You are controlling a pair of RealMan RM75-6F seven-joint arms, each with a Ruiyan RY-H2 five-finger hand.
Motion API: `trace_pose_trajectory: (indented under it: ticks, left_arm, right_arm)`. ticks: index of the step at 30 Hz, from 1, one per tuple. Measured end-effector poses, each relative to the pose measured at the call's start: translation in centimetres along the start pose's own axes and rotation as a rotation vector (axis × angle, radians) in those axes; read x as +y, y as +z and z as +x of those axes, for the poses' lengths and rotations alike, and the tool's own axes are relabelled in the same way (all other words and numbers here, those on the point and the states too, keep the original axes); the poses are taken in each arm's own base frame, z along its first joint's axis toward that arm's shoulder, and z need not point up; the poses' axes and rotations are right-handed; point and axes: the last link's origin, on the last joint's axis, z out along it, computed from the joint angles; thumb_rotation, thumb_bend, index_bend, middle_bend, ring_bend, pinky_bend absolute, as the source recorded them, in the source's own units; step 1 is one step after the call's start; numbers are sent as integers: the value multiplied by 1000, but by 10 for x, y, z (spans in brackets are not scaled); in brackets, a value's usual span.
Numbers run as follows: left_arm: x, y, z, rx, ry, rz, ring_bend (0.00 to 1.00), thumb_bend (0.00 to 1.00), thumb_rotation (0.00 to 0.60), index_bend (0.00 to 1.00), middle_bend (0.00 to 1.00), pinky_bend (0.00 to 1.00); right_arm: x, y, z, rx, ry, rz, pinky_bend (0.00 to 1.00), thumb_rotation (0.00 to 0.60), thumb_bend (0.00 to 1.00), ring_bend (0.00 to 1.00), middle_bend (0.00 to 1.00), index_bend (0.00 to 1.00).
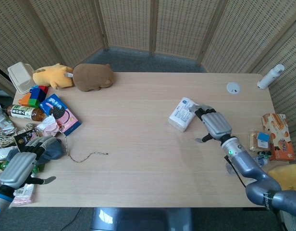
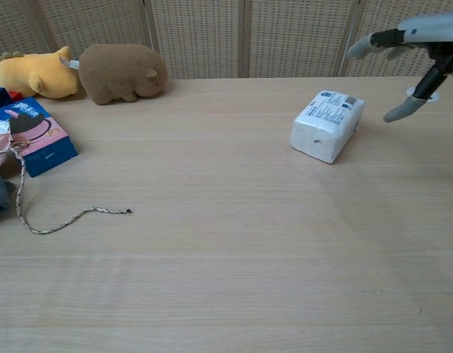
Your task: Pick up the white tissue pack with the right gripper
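The table is of pale wood with a fine straight grain. On it the tissue pack is white with small dark print and a little blue on top. Left of the pack lie a brown plush animal and a yellow one. Near these is a blue box with a pink picture. The right hand is grey with black parts.

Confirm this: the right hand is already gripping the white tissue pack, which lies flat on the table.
Not quite. In the chest view the right hand hangs open above and beside the white tissue pack, with a gap between them; it grips nothing. The pack does lie flat on the table.
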Motion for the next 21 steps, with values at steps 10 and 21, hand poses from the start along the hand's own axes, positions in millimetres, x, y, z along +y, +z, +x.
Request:
trace_pose_trajectory:
  ticks: [10, 21]
  left_arm:
    - [-3, -1, 2, 1, 3, 16, 0, 5, 600, 0, 0, 0]
    - [-4, -1, 2, -3, 6, 30, 0, 5, 600, 0, 0, 0]
  right_arm:
    - [-11, 48, -14, -46, -30, 42, 0, 600, 207, 0, 0, 0]
    - [-11, 77, -31, -72, -85, 45, 0, 600, 237, 0, 0, 0]
